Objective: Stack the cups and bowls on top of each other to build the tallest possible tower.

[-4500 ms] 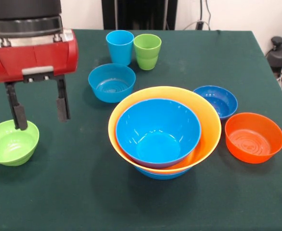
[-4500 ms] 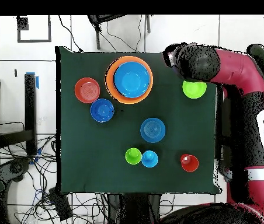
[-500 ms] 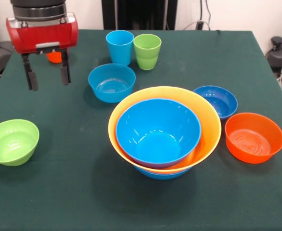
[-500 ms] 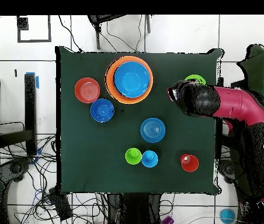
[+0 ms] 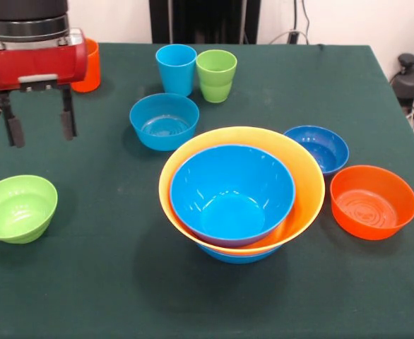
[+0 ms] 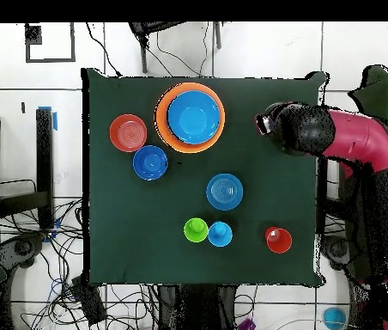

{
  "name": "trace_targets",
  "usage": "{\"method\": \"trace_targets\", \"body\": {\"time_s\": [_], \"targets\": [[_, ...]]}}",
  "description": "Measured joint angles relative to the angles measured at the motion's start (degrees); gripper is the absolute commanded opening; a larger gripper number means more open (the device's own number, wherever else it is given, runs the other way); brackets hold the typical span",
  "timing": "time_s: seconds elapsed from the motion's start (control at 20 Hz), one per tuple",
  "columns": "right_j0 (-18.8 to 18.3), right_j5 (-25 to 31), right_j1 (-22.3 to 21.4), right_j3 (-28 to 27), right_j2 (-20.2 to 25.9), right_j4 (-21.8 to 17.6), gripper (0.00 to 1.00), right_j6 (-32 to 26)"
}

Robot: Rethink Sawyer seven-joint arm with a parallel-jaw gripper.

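Observation:
My gripper [image 5: 39, 126] hangs open and empty at the table's left in the front view, above and behind the lime green bowl [image 5: 18, 208]. The orange cup [image 5: 88, 65] stands just behind it. The light blue cup [image 5: 176, 68] and lime green cup [image 5: 216, 75] stand side by side at the back. The tower [image 5: 241, 191] sits mid-table: a bright blue bowl inside the wide yellow-orange bowl, on another blue bowl. Single bowls stand apart: medium light blue [image 5: 164, 120], small dark blue [image 5: 318, 148], orange [image 5: 373, 201]. In the overhead view the arm [image 6: 318, 131] hides the green bowl.
The overhead view shows the tower [image 6: 190, 118], orange bowl [image 6: 128, 132], dark blue bowl [image 6: 150, 161], light blue bowl [image 6: 224, 191], and the green [image 6: 196, 229], blue [image 6: 220, 233] and orange [image 6: 278, 240] cups. Cables and stands surround the green-clothed table [image 5: 108, 296].

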Motion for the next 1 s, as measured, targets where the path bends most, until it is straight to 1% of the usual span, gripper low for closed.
{"method": "trace_targets", "body": {"time_s": [0.05,0.2,0.3,0.6,1.0], "targets": [[0.41,2.15,0.68,-2.77,0.02,-0.01,1.0,0.0],[0.76,4.03,1.59,-5.32,0.15,-0.01,1.0,0.0],[1.25,6.73,3.06,-8.81,0.47,-0.01,1.0,0.0],[2.12,10.42,5.9,-14.06,1.44,-0.04,1.0,0.0],[2.47,10.52,6.79,-13.78,1.63,-0.02,1.0,0.0]]}}
